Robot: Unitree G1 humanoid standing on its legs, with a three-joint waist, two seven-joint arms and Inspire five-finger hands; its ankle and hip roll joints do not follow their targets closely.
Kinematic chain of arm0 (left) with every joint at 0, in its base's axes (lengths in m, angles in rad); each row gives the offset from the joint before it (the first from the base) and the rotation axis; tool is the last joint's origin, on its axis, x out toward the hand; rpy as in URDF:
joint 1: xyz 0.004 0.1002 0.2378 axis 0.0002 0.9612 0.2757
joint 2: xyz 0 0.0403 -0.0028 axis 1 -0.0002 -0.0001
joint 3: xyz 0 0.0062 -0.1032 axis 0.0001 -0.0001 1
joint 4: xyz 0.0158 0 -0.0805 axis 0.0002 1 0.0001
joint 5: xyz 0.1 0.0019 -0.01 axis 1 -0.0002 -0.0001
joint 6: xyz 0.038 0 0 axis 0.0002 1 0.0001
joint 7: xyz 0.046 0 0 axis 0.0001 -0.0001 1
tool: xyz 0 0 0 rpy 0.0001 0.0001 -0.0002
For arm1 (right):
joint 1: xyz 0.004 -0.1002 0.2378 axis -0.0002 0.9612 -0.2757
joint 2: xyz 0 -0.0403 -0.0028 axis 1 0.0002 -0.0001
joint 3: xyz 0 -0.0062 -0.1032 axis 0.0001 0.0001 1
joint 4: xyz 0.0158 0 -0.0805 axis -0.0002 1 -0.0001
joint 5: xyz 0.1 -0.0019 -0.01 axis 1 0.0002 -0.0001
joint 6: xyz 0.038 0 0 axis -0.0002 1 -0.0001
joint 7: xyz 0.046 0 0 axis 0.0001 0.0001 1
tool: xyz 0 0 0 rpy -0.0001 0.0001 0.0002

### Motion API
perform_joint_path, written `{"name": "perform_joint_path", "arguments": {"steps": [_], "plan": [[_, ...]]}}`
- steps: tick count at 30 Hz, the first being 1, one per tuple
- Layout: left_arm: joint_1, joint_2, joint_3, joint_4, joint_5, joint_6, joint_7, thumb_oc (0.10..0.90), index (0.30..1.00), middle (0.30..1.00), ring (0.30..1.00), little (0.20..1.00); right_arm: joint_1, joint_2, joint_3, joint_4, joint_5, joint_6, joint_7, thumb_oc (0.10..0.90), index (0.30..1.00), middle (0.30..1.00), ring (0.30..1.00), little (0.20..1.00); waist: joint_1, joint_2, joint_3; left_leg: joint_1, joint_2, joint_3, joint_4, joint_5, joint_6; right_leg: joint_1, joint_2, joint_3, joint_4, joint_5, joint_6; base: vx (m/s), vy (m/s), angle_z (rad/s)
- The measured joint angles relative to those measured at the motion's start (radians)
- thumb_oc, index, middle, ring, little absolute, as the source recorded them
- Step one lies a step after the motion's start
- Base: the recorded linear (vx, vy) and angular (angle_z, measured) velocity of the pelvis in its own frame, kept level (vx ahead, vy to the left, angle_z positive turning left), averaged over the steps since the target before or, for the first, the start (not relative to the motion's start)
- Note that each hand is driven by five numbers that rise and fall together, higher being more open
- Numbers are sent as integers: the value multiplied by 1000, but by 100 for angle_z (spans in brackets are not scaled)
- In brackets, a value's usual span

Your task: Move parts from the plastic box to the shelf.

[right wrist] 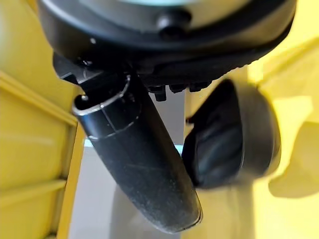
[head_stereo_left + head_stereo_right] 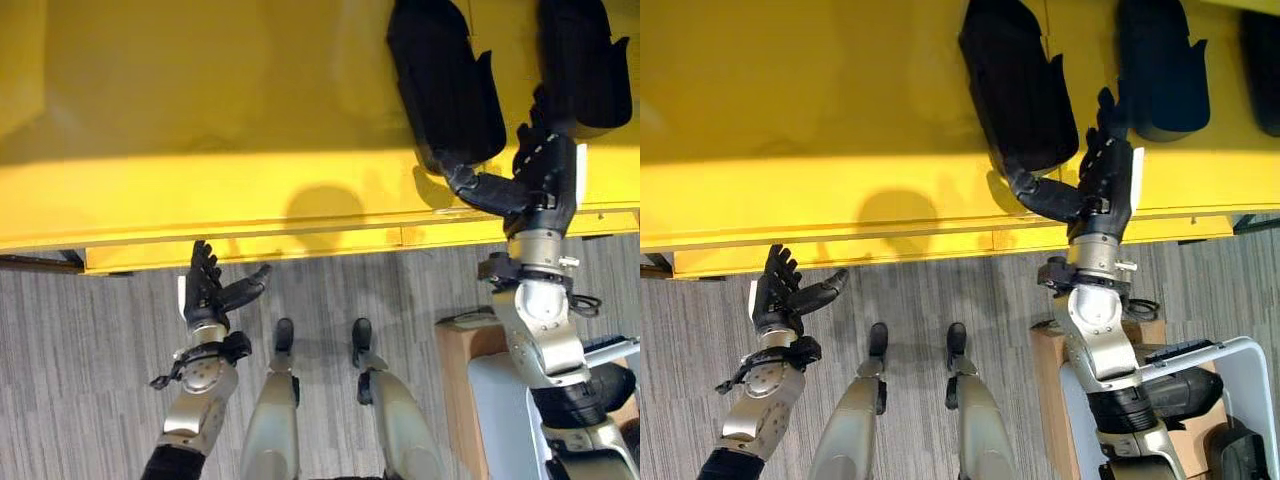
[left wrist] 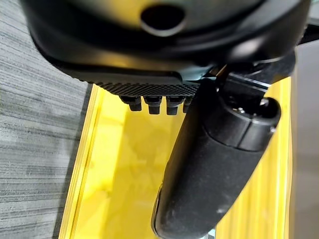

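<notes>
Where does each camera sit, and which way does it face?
Left eye view: head, looking down at yellow shelf, black parts, both arms.
Right eye view: same, shifted; shares left hand, right hand.
Left wrist view: along its hand toward the shelf.
Right wrist view: along its hand; thumb touches a black part.

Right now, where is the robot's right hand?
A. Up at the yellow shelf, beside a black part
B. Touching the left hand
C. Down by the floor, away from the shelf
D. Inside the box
A: the right hand reaches onto the yellow shelf with its thumb against a black part lying there, while the left hand hangs open over the floor in front of the shelf.
</notes>
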Motion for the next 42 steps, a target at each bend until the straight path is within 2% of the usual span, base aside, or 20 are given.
{"name": "perform_joint_path", "arguments": {"steps": [7, 10, 13, 22, 23, 34, 39, 42], "plan": [[10, 7, -2, 0, 2, 0, -30, 900, 1000, 1000, 1000, 1000, 50, -2, -17, -28, -48, -1, 10, 900, 1000, 1000, 1000, 1000, -23, 11, 3, 17, 1, 9, -16, 2, -2, 5, 2, 10, -4, -1, 1, -3, -15, -4], [8, 8, -11, 0, 4, 0, -50, 900, 1000, 1000, 1000, 1000, 47, -19, -12, -24, -54, -1, 35, 900, 1000, 1000, 1000, 1000, -22, 40, 4, 24, 2, 15, -17, 2, -2, 9, 2, 15, -3, -2, 1, -20, -31, -2], [11, 8, -12, 0, 4, 0, -52, 900, 1000, 1000, 1000, 1000, 42, -42, -1, -13, -48, 3, 64, 900, 1000, 1000, 1000, 1000, -21, 54, 5, 37, 2, 24, -22, 2, -2, 12, 3, 26, 1, -2, 1, -7, -32, -10], [19, 10, -36, 12, 0, 0, -113, 900, 1000, 1000, 1000, 1000, 28, -192, 35, 126, 66, 8, 182, 900, 1000, 1000, 1000, 1000, -25, 99, 2, 58, 4, 32, -49, 15, -4, 15, 5, 33, 7, -3, 2, -6, -39, -2], [22, 11, -37, 13, -1, 0, -130, 900, 1000, 1000, 1000, 1000, 25, -233, 51, 137, 99, 11, 208, 900, 1000, 1000, 1000, 1000, -25, 107, 2, 60, 7, 33, -52, 19, -5, 14, 8, 33, 8, -2, 2, -2, -67, -1], [17, 38, -62, 18, -2, -1, -160, 900, 1000, 1000, 1000, 1000, -80, -306, 123, 181, 151, 26, 277, 900, 1000, 1000, 1000, 1000, -24, 121, -1, 72, 22, 30, -85, 32, -10, -2, 22, 30, 34, -10, -11, 2, -46, -1], [17, 37, -68, 20, -3, -1, -160, 900, 1000, 1000, 1000, 1000, -136, -308, 132, 219, 151, 28, 281, 900, 1000, 1000, 1000, 1000, -24, 139, -2, 72, 29, 29, -91, 35, -14, -4, 28, 27, 34, -12, -15, -1, -42, 1], [18, 37, -68, 20, -3, -1, -160, 900, 1000, 1000, 1000, 1000, -142, -308, 134, 220, 151, 29, 280, 900, 1000, 1000, 1000, 1000, -23, 141, -3, 72, 32, 27, -98, 39, -21, -5, 31, 24, 34, -13, -17, 1, -31, 1]]}}
